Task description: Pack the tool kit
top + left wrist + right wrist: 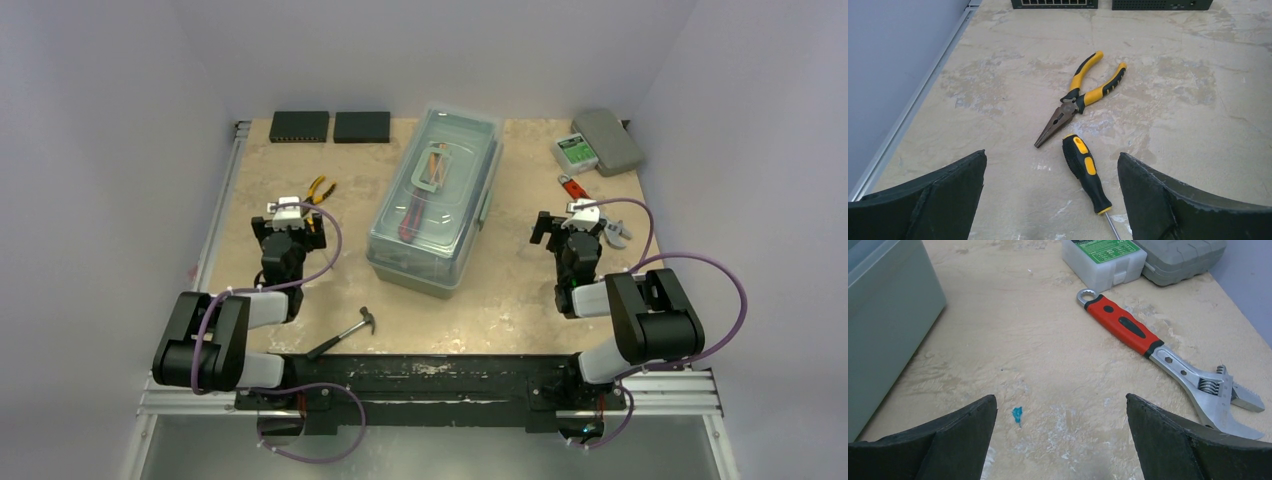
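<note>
The sage-green tool kit box [435,200] stands mid-table with its translucent lid down; tools show through the lid. Its wall [883,315] fills the left of the right wrist view. Yellow-handled pliers [1080,97] and a black-and-yellow screwdriver [1087,175] lie on the table under my left gripper [1052,160], which is open and empty; the screwdriver lies between its fingers, nearer the right one. A red-handled adjustable wrench [1148,342] lies just right of my open, empty right gripper [1061,402]. A hammer [345,333] rests near the front edge.
Two flat black boxes [299,126] [362,126] sit at the back left. A grey case [610,142] and a small white box with a green label [1103,260] sit at the back right. A blue scrap [1017,414] lies by my right gripper's left finger.
</note>
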`<action>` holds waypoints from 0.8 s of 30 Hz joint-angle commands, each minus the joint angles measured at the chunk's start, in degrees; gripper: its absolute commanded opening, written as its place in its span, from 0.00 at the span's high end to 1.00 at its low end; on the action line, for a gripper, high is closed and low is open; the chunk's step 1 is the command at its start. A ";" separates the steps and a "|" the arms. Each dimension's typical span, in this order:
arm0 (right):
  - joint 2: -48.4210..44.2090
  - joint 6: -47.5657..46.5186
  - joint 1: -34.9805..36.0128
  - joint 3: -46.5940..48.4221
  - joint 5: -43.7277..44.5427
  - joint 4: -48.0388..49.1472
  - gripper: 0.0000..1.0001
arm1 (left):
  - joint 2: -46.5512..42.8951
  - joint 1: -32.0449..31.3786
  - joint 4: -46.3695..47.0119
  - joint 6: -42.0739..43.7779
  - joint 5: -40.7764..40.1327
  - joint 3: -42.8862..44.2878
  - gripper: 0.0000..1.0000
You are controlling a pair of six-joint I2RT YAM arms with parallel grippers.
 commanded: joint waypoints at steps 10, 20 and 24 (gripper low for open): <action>-0.23 -0.83 -0.25 1.63 -0.98 0.93 0.01 | -0.72 0.64 -0.60 -1.92 -2.21 2.25 0.00; -0.30 -1.09 -0.21 1.19 -0.59 1.93 0.01 | -0.70 0.60 0.17 -1.92 -2.40 1.72 0.00; -0.29 -1.10 -0.27 1.19 -0.59 1.93 0.01 | -0.71 0.60 -0.31 -1.94 -2.31 2.13 0.00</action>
